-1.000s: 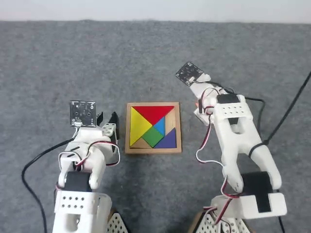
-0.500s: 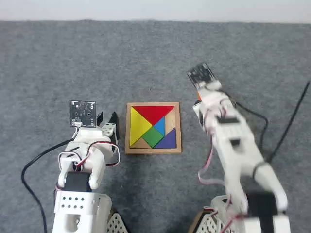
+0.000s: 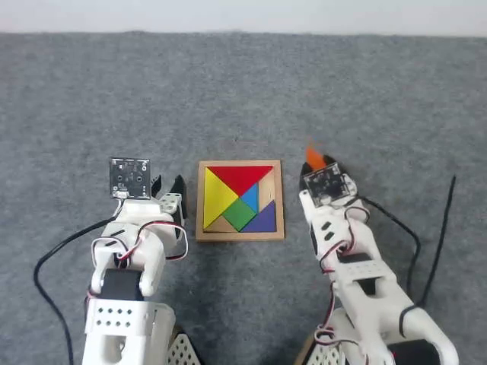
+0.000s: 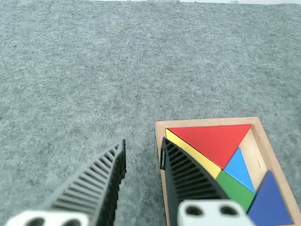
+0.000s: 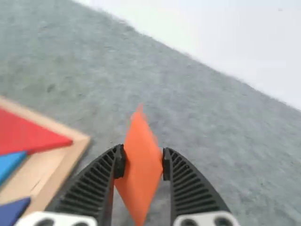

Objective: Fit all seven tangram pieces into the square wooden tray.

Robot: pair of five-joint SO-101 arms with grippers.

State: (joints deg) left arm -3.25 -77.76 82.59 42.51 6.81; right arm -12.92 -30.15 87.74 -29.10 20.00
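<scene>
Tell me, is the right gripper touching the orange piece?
Touching. In the right wrist view, the right gripper clamps the orange piece between both fingers.

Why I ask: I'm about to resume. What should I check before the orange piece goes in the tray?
1. Orange piece clamped in right jaws: ok.
2. Slot along tray's right side bare: ok.
3. Piece above that slot: not ok, it hangs over the mat beside the tray.
4. Piece turned to match slot: cannot tell.
5. Left jaws outside tray: ok, open beside its left rim.
</scene>
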